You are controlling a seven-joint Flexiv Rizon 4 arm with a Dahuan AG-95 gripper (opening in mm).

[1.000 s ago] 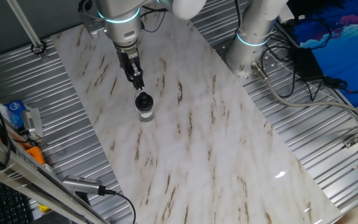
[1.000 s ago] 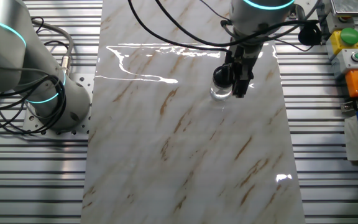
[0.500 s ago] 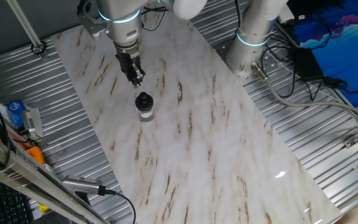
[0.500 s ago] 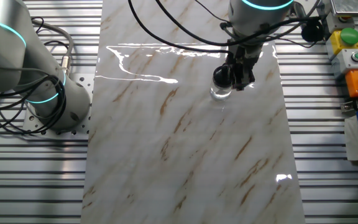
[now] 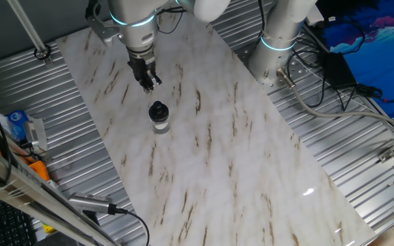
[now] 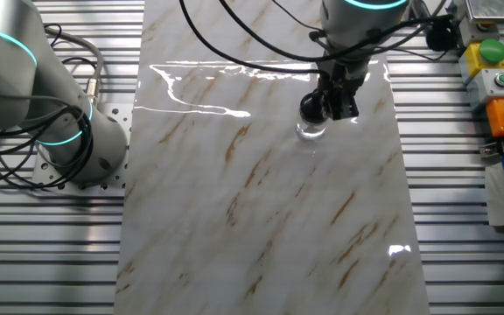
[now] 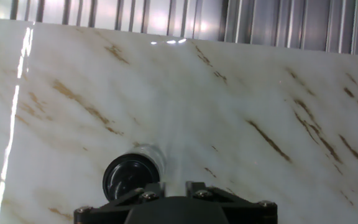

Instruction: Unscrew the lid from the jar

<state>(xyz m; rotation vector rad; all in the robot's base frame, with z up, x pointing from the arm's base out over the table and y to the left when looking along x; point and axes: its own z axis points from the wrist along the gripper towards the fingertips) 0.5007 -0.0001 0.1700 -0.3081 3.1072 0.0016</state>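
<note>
The jar (image 5: 159, 123) stands upright on the marble table top, its clear whitish body showing below the black lid (image 5: 157, 109), which sits on it. In the other fixed view the lid (image 6: 311, 107) and jar (image 6: 311, 131) show just left of my fingers. My gripper (image 5: 149, 83) hangs a little above and behind the jar, apart from it, closed and empty; it also shows in the other fixed view (image 6: 340, 107). In the hand view the lid (image 7: 129, 177) lies left of my gripper (image 7: 174, 186), of which only the finger bases show.
The marble slab (image 5: 238, 157) lies on a ribbed metal bench. A second robot base (image 5: 279, 41) stands at the back right, with cables. A box with coloured buttons (image 6: 497, 79) sits off the slab's edge.
My gripper has lifted up and back from the lid, which stays on the jar. The jar has not moved.
</note>
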